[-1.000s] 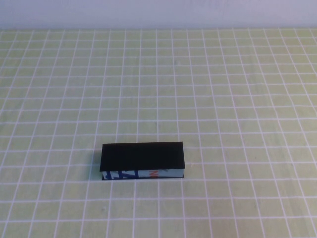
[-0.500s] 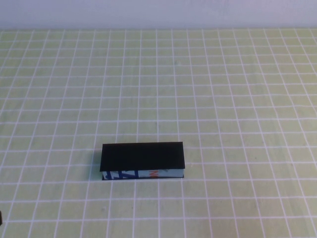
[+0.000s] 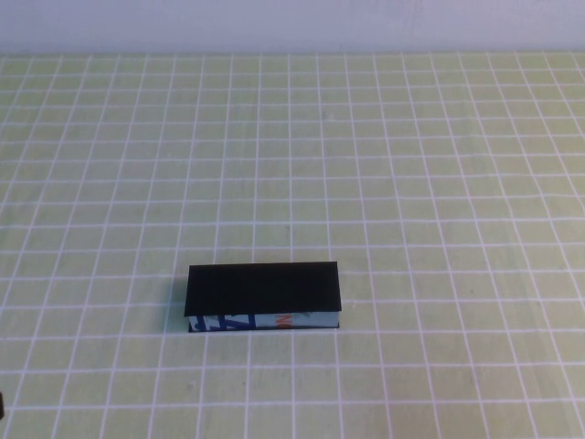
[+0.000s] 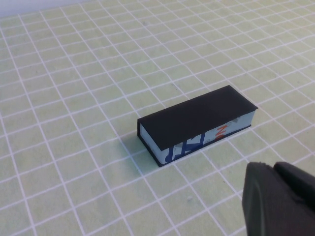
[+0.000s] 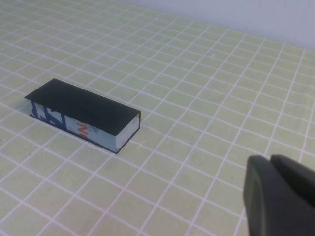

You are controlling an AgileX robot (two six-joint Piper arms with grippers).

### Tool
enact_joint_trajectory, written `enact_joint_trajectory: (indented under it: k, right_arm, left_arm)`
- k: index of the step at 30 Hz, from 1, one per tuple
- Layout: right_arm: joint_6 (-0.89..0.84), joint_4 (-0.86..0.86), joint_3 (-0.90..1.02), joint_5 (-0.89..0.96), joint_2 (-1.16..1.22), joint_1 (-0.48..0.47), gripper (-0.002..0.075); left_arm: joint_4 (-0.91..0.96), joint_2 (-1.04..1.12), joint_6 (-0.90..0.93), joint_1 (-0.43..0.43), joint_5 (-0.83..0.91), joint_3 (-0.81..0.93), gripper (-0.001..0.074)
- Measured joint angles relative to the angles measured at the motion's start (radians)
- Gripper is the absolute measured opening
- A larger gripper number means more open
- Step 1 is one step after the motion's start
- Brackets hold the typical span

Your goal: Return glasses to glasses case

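The glasses case (image 3: 263,296) is a black rectangular box lying on the green checked cloth, lid closed, its white, blue and orange-red front edge facing me. It also shows in the left wrist view (image 4: 197,120) and the right wrist view (image 5: 81,110). The glasses are out of view. My left gripper (image 4: 273,168) hovers above the cloth, short of the case on its left side, fingers pressed together and empty. My right gripper (image 5: 270,160) hovers short of the case on its right side, fingers together and empty.
The green cloth with a white grid (image 3: 411,183) covers the whole table up to a pale wall (image 3: 292,23) at the back. A dark sliver of my left arm (image 3: 2,403) shows at the lower left edge of the high view.
A dark sliver of my left arm has come into the lower left edge of the high view. The case has not moved.
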Motion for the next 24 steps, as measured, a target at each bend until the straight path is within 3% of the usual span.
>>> enact_joint_trajectory:
  k: [12,24]
  right_arm:
    - [0.000,0.004,0.000,0.002,0.000,0.000,-0.0018]
    - [0.000,0.006,0.000,0.004,0.000,0.000,-0.0018]
  left_arm:
    - [0.000,0.000,0.000,0.000,-0.005,0.070,-0.0003]
    - [-0.047,0.000,0.000,0.000,-0.222,0.253,-0.0003]
